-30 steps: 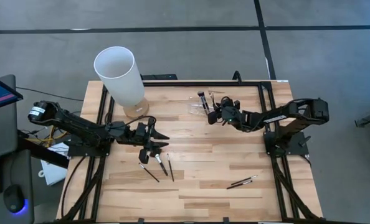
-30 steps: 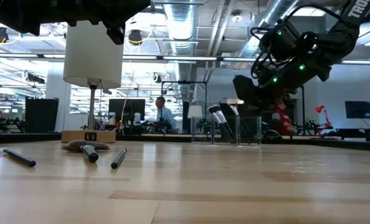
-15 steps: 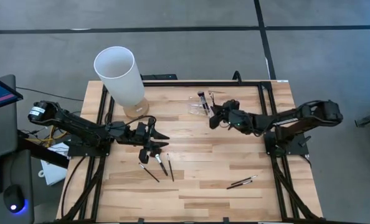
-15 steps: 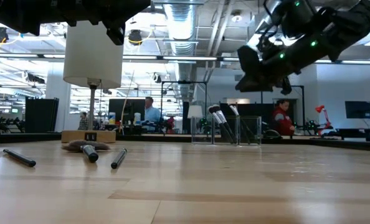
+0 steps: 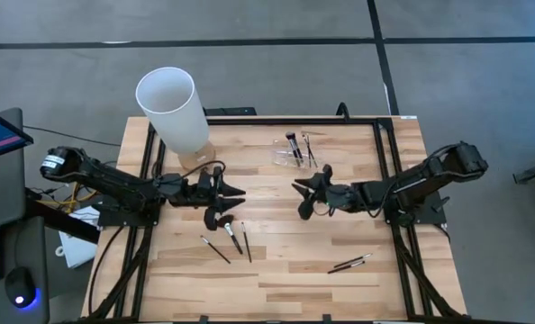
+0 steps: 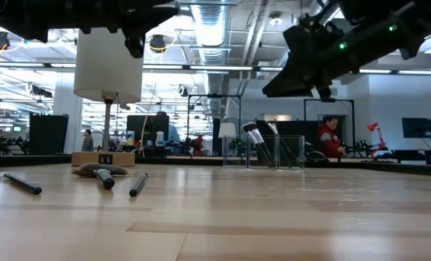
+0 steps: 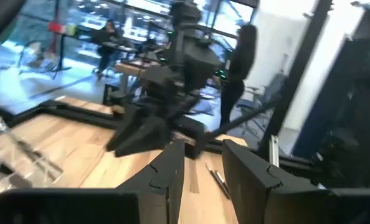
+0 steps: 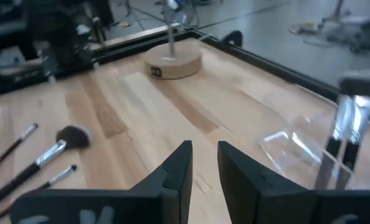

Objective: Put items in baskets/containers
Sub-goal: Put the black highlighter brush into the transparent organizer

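Observation:
Three makeup brushes (image 5: 234, 241) lie flat on the wooden table, just nearer the front edge than my left gripper (image 5: 239, 193). That gripper hangs open above the table with nothing between its fingers (image 7: 203, 165). Two more brushes (image 5: 350, 264) lie at the near right. The clear holder (image 5: 294, 153) stands at the far middle with several brushes upright in it. My right gripper (image 5: 297, 189) hovers open over the table's middle, on the near side of the holder, pointing toward the left arm; its fingers (image 8: 203, 163) hold nothing.
A tall white cylinder (image 5: 173, 103) on a round wooden base (image 5: 195, 160) stands at the far left. A black frame (image 5: 376, 121) runs along the table's edges. Bare wood lies between the two grippers. People show in the room beyond the table (image 6: 330, 134).
My right gripper has swung away from the clear holder toward the table's near edge and its middle, rising and turning as it went. It carries nothing. The brushes in the holder and on the table have stayed where they were.

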`<state>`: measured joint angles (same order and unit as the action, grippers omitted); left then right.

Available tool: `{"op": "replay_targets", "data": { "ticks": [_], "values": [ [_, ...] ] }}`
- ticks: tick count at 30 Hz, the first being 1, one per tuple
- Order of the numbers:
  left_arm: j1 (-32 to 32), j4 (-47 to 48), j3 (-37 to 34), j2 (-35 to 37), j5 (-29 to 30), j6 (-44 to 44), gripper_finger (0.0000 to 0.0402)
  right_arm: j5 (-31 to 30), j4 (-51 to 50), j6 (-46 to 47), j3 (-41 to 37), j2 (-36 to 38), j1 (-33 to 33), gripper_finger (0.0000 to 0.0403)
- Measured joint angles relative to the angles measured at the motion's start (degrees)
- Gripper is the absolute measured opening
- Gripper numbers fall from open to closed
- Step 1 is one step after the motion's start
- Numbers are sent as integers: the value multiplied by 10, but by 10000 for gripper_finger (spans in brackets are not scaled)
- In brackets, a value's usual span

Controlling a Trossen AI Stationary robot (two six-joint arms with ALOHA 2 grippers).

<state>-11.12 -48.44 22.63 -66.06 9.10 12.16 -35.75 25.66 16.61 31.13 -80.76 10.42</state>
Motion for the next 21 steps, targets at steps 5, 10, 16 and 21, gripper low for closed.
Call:
{"op": "replay_targets", "data": {
  "ticks": [5,10,16,21],
  "values": [
    [-7,39,9,-4,51,81,106,0,0,-52,9,0,9,66],
    [-56,73,39,-52,135,150,106,9,-19,-86,9,14,12,66],
    [-101,104,96,-132,201,208,106,35,-51,-82,8,43,7,66],
    [-132,104,150,-196,226,229,106,91,-69,-96,8,69,7,66]
  ]
}}
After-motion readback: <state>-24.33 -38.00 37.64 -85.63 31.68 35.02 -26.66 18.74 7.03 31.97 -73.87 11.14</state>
